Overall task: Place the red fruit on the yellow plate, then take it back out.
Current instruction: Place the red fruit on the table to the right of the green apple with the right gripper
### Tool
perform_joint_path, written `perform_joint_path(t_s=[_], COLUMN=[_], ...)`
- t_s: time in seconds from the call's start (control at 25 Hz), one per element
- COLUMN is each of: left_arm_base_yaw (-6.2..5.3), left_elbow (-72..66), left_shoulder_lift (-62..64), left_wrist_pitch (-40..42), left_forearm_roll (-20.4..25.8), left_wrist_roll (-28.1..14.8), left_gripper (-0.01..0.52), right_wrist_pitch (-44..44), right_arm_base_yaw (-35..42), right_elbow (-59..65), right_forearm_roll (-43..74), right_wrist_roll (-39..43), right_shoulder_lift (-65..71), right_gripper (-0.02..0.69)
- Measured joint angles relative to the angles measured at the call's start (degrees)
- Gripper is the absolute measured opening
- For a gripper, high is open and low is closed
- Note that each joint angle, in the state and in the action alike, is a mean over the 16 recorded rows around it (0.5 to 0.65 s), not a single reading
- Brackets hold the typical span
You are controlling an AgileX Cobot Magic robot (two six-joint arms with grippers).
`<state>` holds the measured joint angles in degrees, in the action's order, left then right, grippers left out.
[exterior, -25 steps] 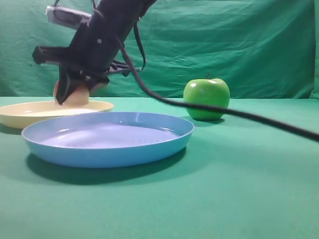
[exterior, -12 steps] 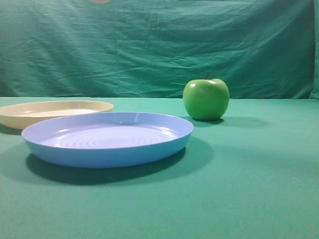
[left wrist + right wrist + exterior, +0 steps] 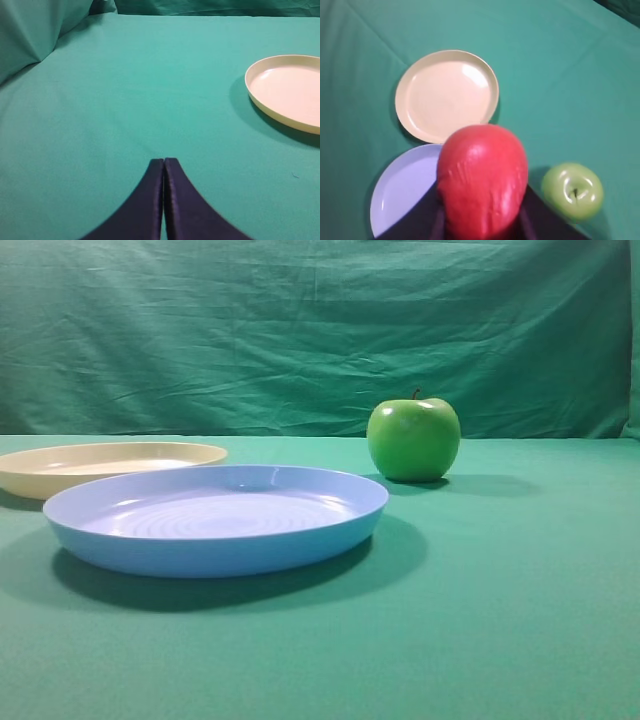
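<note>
The red fruit (image 3: 482, 180) fills the lower middle of the right wrist view, held high above the table with my right gripper (image 3: 482, 220) shut on it. The yellow plate (image 3: 447, 95) lies bare below it, and also shows as the yellow plate (image 3: 105, 465) at the left and the yellow plate (image 3: 287, 92) at the right. My left gripper (image 3: 164, 161) is shut on nothing, hovering over bare green cloth left of that plate. Neither arm shows in the exterior high view.
A larger light-blue plate (image 3: 215, 520) sits in front of the yellow one, seen too as the blue plate (image 3: 405, 185). A shiny green apple (image 3: 414, 439) with a stem stands to its right, the same green apple (image 3: 572, 191). Green cloth covers table and backdrop.
The right arm, which held the red fruit at the yellow plate a second ago, has lifted up out of the exterior view with the fruit. The plates and the green apple stayed put.
</note>
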<state>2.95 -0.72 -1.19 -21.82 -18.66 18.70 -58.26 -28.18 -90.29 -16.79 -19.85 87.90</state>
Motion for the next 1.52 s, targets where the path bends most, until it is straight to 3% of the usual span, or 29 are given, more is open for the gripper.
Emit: perform_joint_path(t_s=[0.32,0.56,1.04,1.2,1.52], left_arm_base_yaw=[0.00,0.00,0.00,0.00,0.00], left_elbow=[0.0,0.0,0.0,0.0,0.0], left_shoulder_lift=[0.0,0.0,0.0,0.0,0.0], left_wrist_pitch=[0.0,0.0,0.0,0.0,0.0], left_forearm_roll=[0.0,0.0,0.0,0.0,0.0], left_wrist_roll=[0.0,0.0,0.0,0.0,0.0], left_gripper=[0.000,0.000,0.000,0.000,0.000], right_wrist_pitch=[13.8,26.3,47.6,51.3,53.5], right_arm_base_yaw=[4.5,6.2,6.5,6.5,6.5], right_elbow=[29.5,47.3,60.5,60.8,60.8], right_forearm_roll=[1.0,1.0,0.8,0.8,0.8], right_wrist_roll=[1.3,1.5,1.5,1.5,1.4], right_shoulder_lift=[-15.9,-20.4,-10.3,-6.2,-3.4], right_gripper=[0.200,0.200,0.205,0.260,0.478])
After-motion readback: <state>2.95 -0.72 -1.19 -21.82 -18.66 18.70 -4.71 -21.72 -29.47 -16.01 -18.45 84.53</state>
